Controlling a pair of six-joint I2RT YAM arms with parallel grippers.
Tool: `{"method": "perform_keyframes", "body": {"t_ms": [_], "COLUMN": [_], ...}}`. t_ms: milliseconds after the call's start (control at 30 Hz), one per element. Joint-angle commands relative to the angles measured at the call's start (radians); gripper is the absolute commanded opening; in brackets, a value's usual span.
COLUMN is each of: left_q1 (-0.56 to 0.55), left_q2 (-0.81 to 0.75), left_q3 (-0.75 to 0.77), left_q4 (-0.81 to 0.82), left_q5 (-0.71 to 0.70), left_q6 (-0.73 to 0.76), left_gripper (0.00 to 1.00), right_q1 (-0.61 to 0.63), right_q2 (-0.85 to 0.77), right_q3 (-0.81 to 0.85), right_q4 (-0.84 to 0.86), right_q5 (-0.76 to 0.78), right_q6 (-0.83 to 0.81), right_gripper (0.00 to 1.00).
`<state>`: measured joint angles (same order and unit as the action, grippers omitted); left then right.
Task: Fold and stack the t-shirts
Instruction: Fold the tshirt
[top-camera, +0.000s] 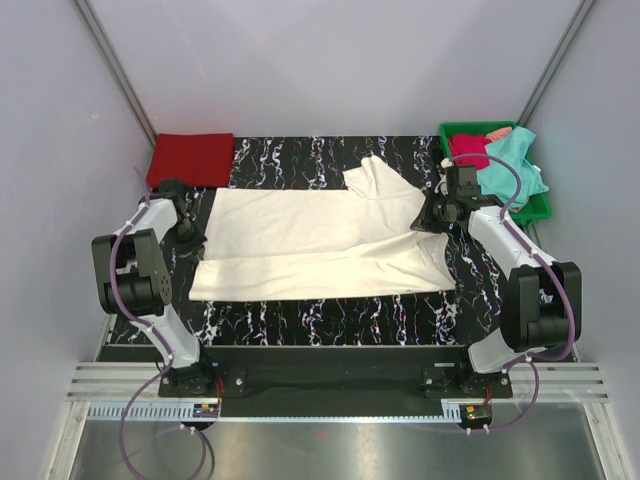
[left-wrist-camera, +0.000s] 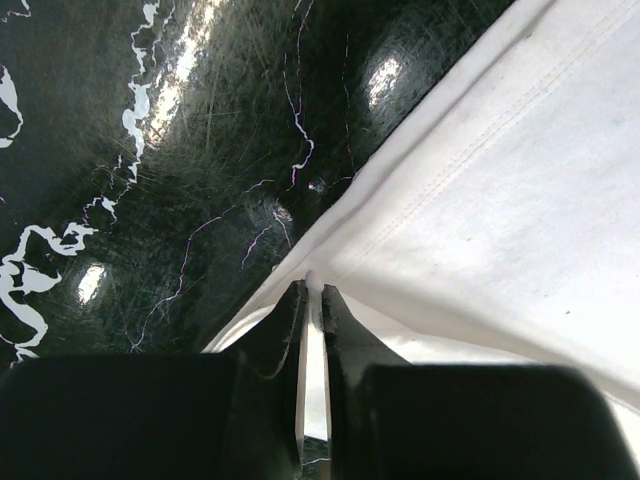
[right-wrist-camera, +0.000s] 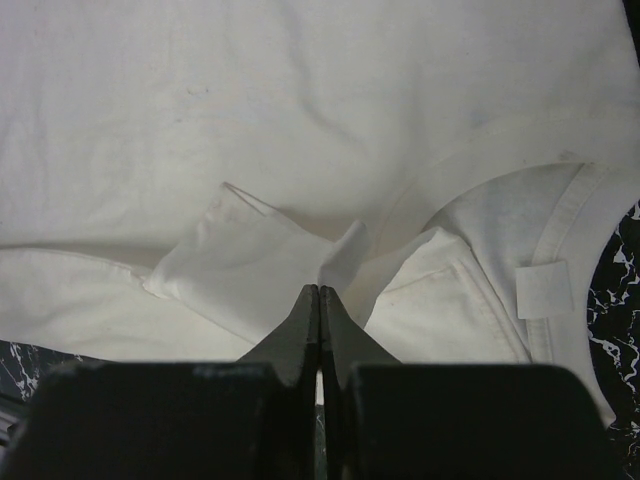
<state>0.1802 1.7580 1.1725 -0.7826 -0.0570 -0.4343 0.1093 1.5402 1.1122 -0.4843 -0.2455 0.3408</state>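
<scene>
Gently, with left hand (left-wrist-camera: 312, 285) shut on its hem and right hand (right-wrist-camera: 319, 290) shut on cloth by its collar, lift the cream-white t-shirt (top-camera: 320, 245) left of the green tray (top-camera: 478, 126) evenly, keeping it taut.

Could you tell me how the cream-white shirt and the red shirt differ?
The cream-white shirt lies spread wide; the red shirt sits folded small, far left. The left tool and right tool pinch the cream-white shirt; nothing touches the red shirt. Both are plain.
</scene>
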Motion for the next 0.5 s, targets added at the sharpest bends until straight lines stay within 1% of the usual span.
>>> {"method": "perform_keyframes", "body": {"t_ms": [0, 300, 367, 467], "left_q1": [-0.002, -0.004, -0.002, -0.004], "left_q2": [0.014, 0.014, 0.000, -0.063], "left_q3": [0.026, 0.010, -0.002, -0.020], "left_q4": [0.031, 0.026, 0.028, 0.006], "left_q5": [-0.018, -0.027, -0.032, -0.046], "left_q6": [0.009, 0.016, 0.017, 0.012], "left_gripper": [0.00, 0.00, 0.00, 0.00], "right_q1": [-0.007, -0.008, -0.008, -0.008], "right_q2": [-0.009, -0.014, -0.014, -0.028], "right_q3": [0.009, 0.003, 0.009, 0.026], "right_q4": [0.013, 0.006, -0.003, -0.039], "right_q5": [0.023, 0.026, 0.019, 0.003], "right_q6": [0.000, 0.000, 0.000, -0.008], "right_gripper": [0.00, 0.00, 0.00, 0.00]}}
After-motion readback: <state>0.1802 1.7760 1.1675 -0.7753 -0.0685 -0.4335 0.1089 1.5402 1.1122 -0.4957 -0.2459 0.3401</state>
